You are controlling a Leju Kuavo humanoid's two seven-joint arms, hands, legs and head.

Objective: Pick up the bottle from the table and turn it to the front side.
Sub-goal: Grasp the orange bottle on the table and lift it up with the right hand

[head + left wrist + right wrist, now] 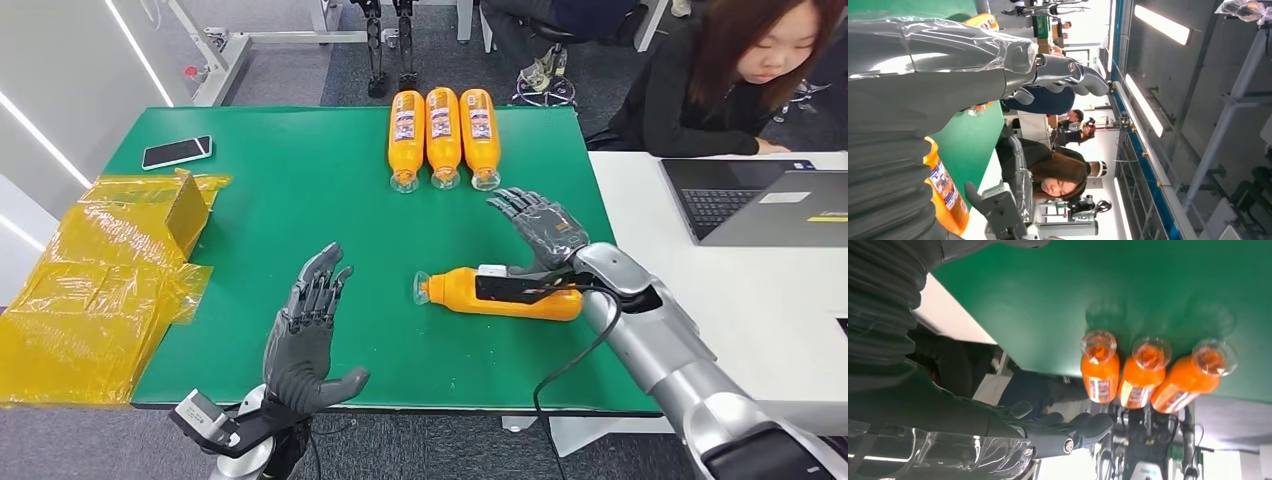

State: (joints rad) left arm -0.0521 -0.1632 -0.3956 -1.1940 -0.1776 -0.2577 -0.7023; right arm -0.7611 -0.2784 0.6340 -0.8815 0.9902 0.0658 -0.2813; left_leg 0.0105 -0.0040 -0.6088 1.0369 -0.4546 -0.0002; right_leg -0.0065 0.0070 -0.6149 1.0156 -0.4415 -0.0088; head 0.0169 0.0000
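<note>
Pickup not yet made. The bottle [497, 293] lies on its side near the bench's [300, 180] front edge. The right hand [541, 226] hovers just beyond it, fingers spread, holding nothing; the left hand [312, 335] likewise open. Next: right hand must descend and close around the bottle

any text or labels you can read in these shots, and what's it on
No text can be read as words.
Three orange bottles in a row: printed labels, too small to read.
Lying orange bottle: its label in the left wrist view is blurred.
Laptop: white sticker, unreadable.
</note>
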